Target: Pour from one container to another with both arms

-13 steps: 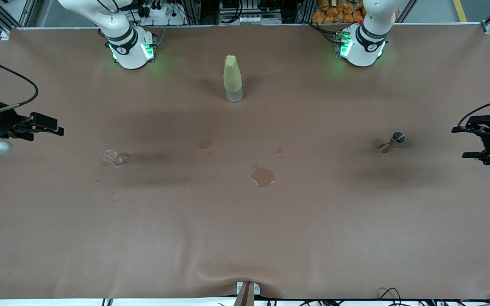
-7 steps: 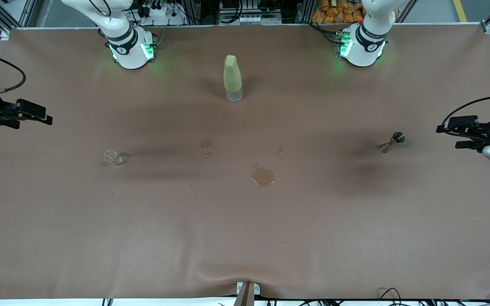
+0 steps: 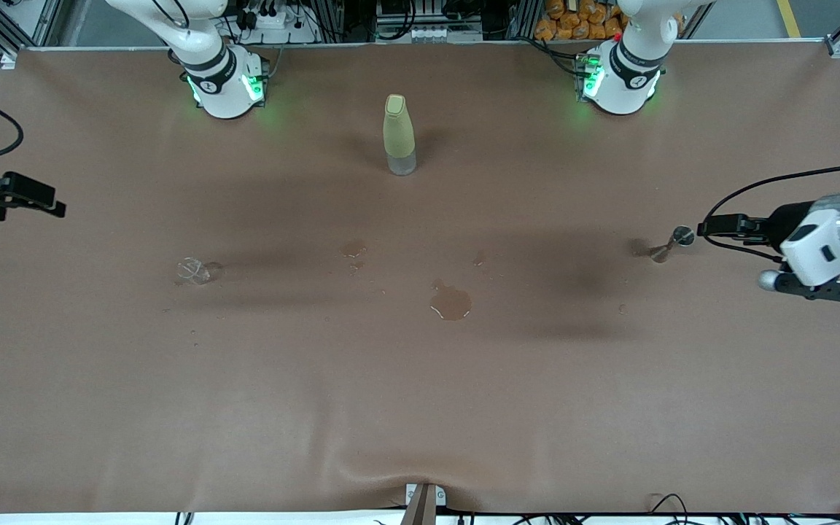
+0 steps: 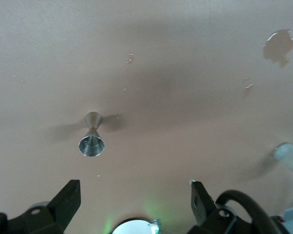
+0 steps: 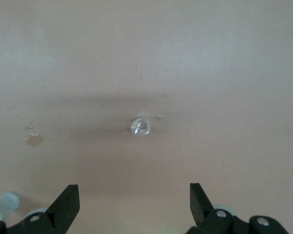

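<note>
Brown table (image 3: pixel 420 408) (edges bare): cup (image 3: pixel 193 270), jigger (image 3: pixel 671 243) apart.

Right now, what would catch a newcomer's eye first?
The tall yellow-green bottle stands mid-table near the arm bases, with a brown puddle nearer the front camera. The left gripper, fingers open, is high above the tiny silvery metal jigger; the tiny clear glass cup sits toward the right arm's end.

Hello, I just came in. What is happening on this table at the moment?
Nothing is held yet. The left gripper is open, high above the jigger, which stands at the left arm's end of the table. The right gripper is open too, over the table's edge at the right arm's end, apart from the glass cup. Puddles lie mid-table, and a bottle stands near the bases.
</note>
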You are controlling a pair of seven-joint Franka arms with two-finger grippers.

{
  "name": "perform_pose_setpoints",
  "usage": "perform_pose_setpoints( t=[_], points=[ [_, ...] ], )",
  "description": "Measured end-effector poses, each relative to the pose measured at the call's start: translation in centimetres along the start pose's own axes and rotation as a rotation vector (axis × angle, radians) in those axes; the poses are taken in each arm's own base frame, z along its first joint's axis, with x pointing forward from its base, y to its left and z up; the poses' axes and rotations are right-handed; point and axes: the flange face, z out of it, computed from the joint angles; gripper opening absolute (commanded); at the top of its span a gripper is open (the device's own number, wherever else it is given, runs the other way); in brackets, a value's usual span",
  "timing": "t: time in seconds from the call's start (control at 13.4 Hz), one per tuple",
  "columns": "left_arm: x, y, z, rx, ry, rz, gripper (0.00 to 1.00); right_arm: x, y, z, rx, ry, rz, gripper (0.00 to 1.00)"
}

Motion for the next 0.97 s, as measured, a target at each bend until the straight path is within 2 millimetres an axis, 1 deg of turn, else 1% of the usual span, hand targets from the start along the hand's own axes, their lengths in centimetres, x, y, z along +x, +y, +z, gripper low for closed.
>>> perform_pose_setpoints(
  t=[0.22, 0.3, 0.37, 0.52, 0.75, 0.89, 0.97],
  points=[
    [0.4, 4.8, -0.1, 0.074, 0.002, 0.046, 1.0, -0.2, -0.4, -1.4, -0.017, 0.054, -0.007, 1.0],
    [0.4, 5.8, -0.5, 0.085, 0.014, 0.059, 1.0, -0.5, -0.6, -1.9, -0.019, 0.062, -0.006, 1.0],
    [0.3, 6.4, -1.3, 0.091, 0.031, 0.068, 1.0, -0.9, -0.8, -2.3, -0.02, 0.066, -0.003, 1.0],
    [0.0, 6.5, -2.8, 0.097, 0.063, 0.068, 1.0, -1.7, -0.9, -2.6, -0.021, 0.066, 0.006, 1.0],
    [-0.7, 6.0, -4.3, 0.101, 0.091, 0.059, 1.0, -1.8, -0.8, -2.5, -0.021, 0.063, 0.011, 1.0],
    [-1.2, 6.4, -5.5, 0.106, 0.116, 0.066, 1.0, -1.8, -0.7, -2.4, -0.02, 0.061, 0.014, 1.0],
    [-1.5, 6.9, -6.1, 0.11, 0.129, 0.075, 1.0, -1.8, -0.7, -2.3, -0.02, 0.06, 0.015, 1.0]
  ],
)
